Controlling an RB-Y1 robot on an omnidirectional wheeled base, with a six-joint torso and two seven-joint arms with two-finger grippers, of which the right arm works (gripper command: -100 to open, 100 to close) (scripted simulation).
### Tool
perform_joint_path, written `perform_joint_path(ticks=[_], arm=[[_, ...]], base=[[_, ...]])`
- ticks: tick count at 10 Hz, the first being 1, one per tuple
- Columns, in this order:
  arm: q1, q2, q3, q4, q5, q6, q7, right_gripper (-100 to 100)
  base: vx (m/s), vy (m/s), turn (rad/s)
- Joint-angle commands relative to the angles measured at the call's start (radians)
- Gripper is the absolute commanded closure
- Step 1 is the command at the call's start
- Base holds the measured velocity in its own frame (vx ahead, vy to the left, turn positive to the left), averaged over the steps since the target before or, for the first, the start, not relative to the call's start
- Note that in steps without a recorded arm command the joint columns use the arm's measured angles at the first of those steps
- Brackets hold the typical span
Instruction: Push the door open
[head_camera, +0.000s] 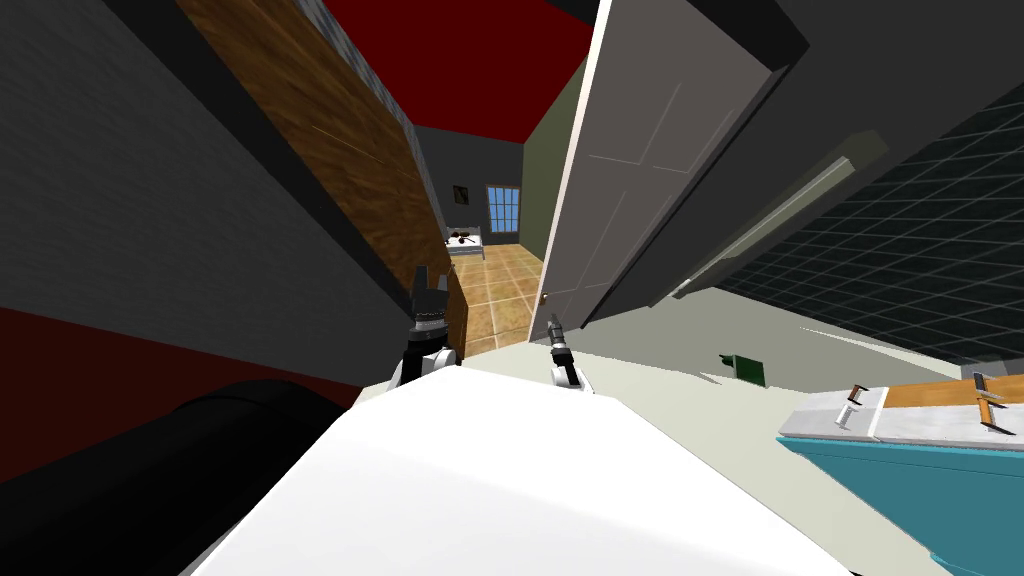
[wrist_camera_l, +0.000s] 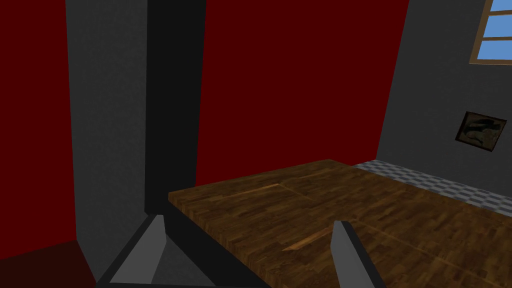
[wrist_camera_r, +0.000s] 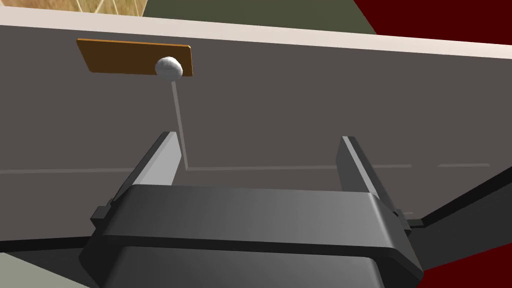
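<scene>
Tiled floor shows past the grey door, standing partly open. Right gripper, jaws released, faces its panel near the knob; more pushing probably remains. Left gripper jaws are likewise released.

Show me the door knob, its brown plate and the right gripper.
door knob (wrist_camera_r: 169, 68), right wrist view, on the white ball.
brown plate (wrist_camera_r: 120, 56), right wrist view, on its flat face.
right gripper (wrist_camera_r: 258, 136), right wrist view, midway between its fingertips.
</scene>
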Motion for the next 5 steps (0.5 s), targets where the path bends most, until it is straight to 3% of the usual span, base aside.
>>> perform_joint_path(ticks=[1, 4, 5], arm=[[-0.018, 0.004, 0.006, 0.047, -0.002, -0.014, -0.003, -100], [-0.059, 0.013, 0.017, 0.134, -0.005, -0.037, -0.008, -100], [-0.059, 0.013, 0.017, 0.141, -0.005, -0.037, -0.008, -100]], base=[[0.062, -0.081, 0.059], [0.075, -0.124, 0.078], [0.05, -0.083, 0.029]])
